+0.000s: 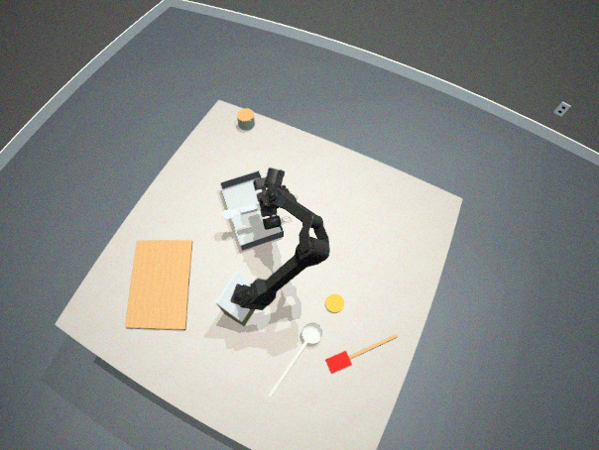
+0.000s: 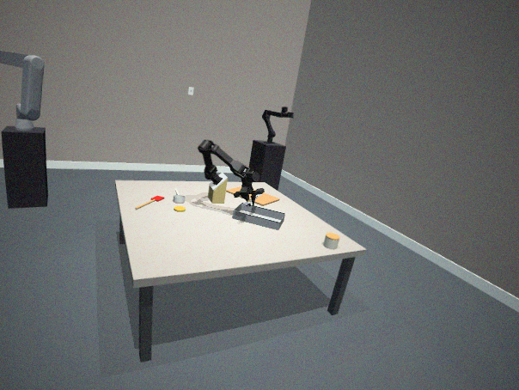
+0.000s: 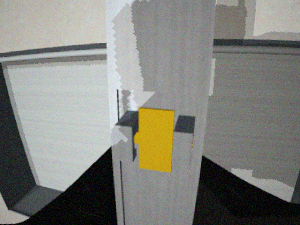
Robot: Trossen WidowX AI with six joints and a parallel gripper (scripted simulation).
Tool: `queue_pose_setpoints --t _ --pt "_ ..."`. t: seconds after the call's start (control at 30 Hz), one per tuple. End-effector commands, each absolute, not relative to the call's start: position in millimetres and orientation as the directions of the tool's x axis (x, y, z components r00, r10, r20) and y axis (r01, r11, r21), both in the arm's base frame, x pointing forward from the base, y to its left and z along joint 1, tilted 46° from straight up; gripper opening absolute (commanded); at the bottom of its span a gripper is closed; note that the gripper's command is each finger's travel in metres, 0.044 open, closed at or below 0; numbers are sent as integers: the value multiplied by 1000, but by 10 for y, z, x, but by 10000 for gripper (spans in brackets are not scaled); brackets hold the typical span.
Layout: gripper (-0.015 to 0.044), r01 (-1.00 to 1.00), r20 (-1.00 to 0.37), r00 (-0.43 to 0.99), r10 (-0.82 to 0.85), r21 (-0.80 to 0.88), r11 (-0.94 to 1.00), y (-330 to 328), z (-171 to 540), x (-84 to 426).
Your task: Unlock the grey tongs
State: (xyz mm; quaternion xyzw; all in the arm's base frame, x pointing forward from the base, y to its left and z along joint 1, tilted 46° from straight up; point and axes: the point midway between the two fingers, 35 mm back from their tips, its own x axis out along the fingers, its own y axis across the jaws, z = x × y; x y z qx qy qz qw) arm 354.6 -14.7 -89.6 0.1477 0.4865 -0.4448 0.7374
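The grey tongs (image 1: 245,211) (image 3: 170,64) are between the fingers of my gripper (image 1: 265,205) (image 2: 249,203) (image 3: 146,150), which is shut on them. They run across above the roasting tin (image 1: 262,240) (image 2: 275,222) (image 3: 50,50), and their shadow falls apart from them, on the tin and the table. A yellow lock tab (image 3: 156,140) sits in a bracket on the tongs in the wrist view. I cannot tell whether it is locked. The wooden board (image 1: 159,284) (image 2: 268,198) lies flat, away from the gripper. The arm hides part of the tongs.
A block (image 1: 244,317) (image 2: 218,196) stands under the arm's base. A small pan (image 1: 311,334) (image 2: 180,199), a yellow disc (image 1: 334,303) (image 2: 180,209) and a red spatula (image 1: 338,362) (image 2: 157,198) lie on the other side. An orange-topped jar (image 1: 246,119) (image 2: 332,240) stands near a table corner.
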Motion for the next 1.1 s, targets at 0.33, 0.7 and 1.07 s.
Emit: queue_pose_setpoints --t 0.33,0.7,1.07 --pt "-150 817 -794 -30 -608 -370 443 -174 -886 3555" --pt "-150 802 -719 -141 -680 -486 348 -205 -819 3545" --pt "-150 796 -699 -163 -696 -510 326 -211 -797 3544"
